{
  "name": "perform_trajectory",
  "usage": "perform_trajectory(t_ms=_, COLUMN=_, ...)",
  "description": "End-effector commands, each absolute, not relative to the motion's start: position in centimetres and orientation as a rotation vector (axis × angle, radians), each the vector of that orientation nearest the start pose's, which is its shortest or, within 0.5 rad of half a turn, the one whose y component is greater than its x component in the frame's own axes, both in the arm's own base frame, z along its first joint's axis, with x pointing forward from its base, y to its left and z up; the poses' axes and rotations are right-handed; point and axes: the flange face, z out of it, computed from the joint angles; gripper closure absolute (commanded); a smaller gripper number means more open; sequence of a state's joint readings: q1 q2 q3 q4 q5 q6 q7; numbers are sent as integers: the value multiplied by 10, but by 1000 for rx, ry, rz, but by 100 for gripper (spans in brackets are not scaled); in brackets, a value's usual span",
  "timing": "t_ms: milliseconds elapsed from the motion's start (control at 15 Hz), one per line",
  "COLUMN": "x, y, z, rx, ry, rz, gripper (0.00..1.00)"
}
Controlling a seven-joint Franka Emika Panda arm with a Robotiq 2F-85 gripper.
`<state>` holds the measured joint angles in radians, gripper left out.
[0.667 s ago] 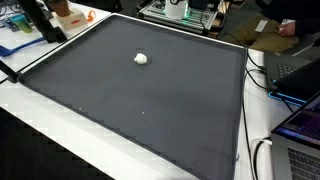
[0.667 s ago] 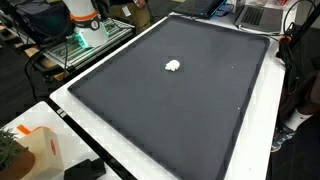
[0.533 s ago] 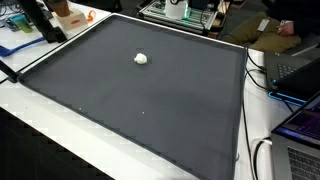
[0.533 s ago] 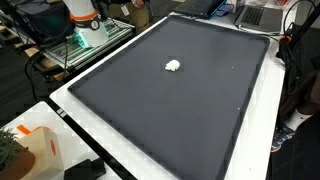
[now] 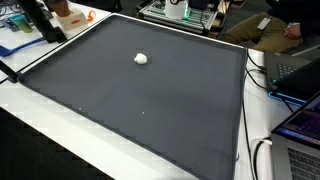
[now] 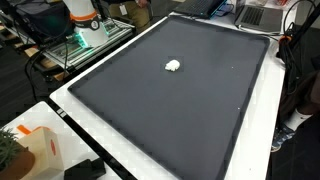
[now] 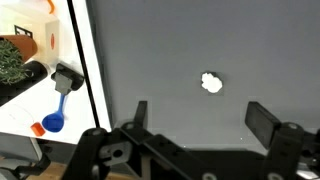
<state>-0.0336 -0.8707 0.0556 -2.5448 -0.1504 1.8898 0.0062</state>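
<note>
Nothing moved: lumpy white wad [image 5: 141,58] on matte dark mat [image 5: 150,115].

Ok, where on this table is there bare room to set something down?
Nearly all the dark mat is bare, on every side of the white lump. It is crowded off the mat: the strip with the blue scoop and plant, and the side with the laptop and cables.
</note>
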Motion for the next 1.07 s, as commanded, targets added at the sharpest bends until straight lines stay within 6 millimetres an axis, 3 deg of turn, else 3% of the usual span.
perform_trajectory(t_ms=0, x=345, y=13, z=547, rx=-3269, ry=22, rz=-516, gripper=0)
perform_trajectory(t_ms=200, x=380, y=27, z=521, rx=-3204, ry=61, rz=-549, gripper=0)
perform_trajectory(t_ms=533, x=430, y=40, z=453, rx=-3062, ry=55, rz=-595, gripper=0)
perform_trajectory(t_ms=800, x=441, y=61, z=388, rx=-3089, ry=30, rz=-399, gripper=0)
perform_trajectory(t_ms=867, x=440, y=63, z=378, rx=-3082, ry=12, rz=-325, gripper=0)
perform_trajectory(t_ms=933, x=441, y=57, z=396, rx=-3097, ry=16, rz=-417, gripper=0)
perform_trajectory(t_ms=1000, x=442, y=60, z=384, rx=-3096, ry=14, rz=-376, gripper=0)
